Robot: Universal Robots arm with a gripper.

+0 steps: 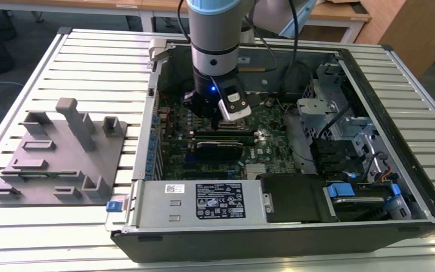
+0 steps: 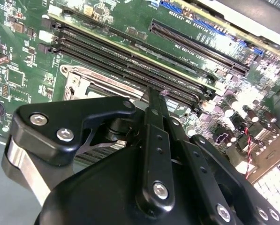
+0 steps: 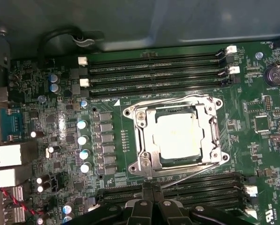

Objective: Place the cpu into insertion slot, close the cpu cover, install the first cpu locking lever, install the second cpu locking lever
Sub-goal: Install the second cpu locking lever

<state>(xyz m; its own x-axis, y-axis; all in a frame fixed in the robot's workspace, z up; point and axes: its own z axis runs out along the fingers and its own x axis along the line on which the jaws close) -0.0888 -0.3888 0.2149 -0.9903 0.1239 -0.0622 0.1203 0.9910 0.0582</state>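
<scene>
A slatted metal workbench (image 1: 89,62) stands on grey floor (image 1: 29,25). Behind the pincer, wooden tables (image 1: 119,4) line the room; a wooden cabinet (image 1: 406,28) stands alongside.

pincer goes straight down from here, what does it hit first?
Probably the long black memory slots beside the insertion slot, not the cpu. In the first wrist view the pincer tip sits over those slots, next to the cpu cover. Depth is unclear.
</scene>
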